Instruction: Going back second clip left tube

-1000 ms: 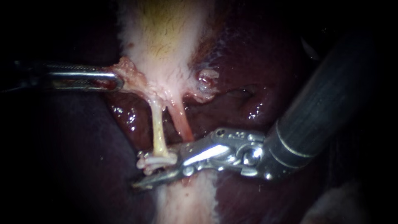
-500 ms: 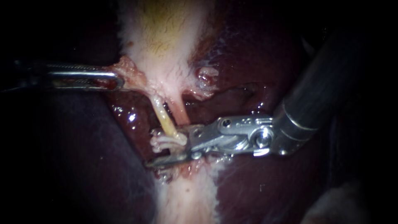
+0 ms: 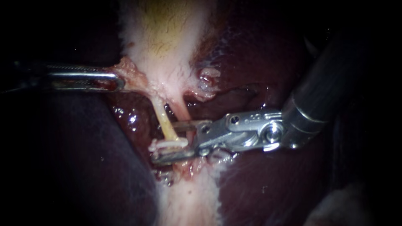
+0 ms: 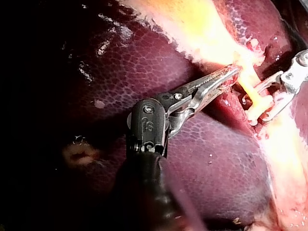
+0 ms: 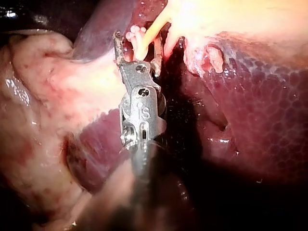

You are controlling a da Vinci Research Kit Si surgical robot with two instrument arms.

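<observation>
The pale yellow left tube (image 3: 164, 121) runs down from the gallbladder (image 3: 167, 37), with a white clip (image 3: 168, 144) across its lower end. My right instrument (image 3: 164, 142) comes in from the upper right. Its jaws are open, one above and one below the clipped stretch of tube. The pink right tube (image 3: 181, 112) lies just beside it. My left instrument (image 3: 119, 80) is shut on a flap of tissue (image 3: 127, 69) at the gallbladder's edge. In the right wrist view the tube (image 5: 150, 30) and clip (image 5: 134, 34) sit between the jaws of that instrument (image 5: 137, 43).
Dark red liver (image 3: 268, 184) surrounds the site, wet and glistening around the tubes. A pale band of tissue (image 3: 188, 201) continues below the clip. In the left wrist view my left instrument (image 4: 226, 77) holds tissue beside the tube (image 4: 250, 89), the right instrument (image 4: 276, 94) just beyond.
My right instrument has moved up and to the right. The clip and the lower end of the left tube have risen with it. The left instrument has stayed put.
</observation>
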